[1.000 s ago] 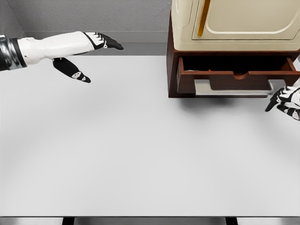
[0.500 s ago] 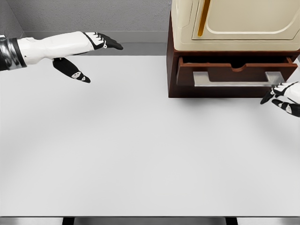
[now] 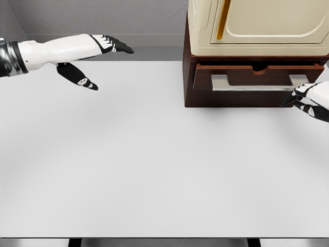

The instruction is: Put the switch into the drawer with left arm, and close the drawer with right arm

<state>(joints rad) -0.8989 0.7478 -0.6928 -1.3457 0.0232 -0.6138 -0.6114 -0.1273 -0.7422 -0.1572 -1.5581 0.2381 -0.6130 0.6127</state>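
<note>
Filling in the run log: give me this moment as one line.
drawer: nearly shut | right hand: at drawer front, right end | left hand: open, holding nothing, far left over table | switch: not visible

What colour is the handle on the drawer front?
The handle is silver-grey, on the dark brown drawer, in the head view.

Right hand [image 3: 310, 101] cut by right edge; cream appliance [image 3: 257, 25] cropped at top; drawer [image 3: 255, 78] contents hidden

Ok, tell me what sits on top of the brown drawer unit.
A cream-coloured appliance with a yellow strip stands on the brown drawer unit. The picture's edge cuts off its top. The drawer looks nearly shut, its contents hidden.
</note>
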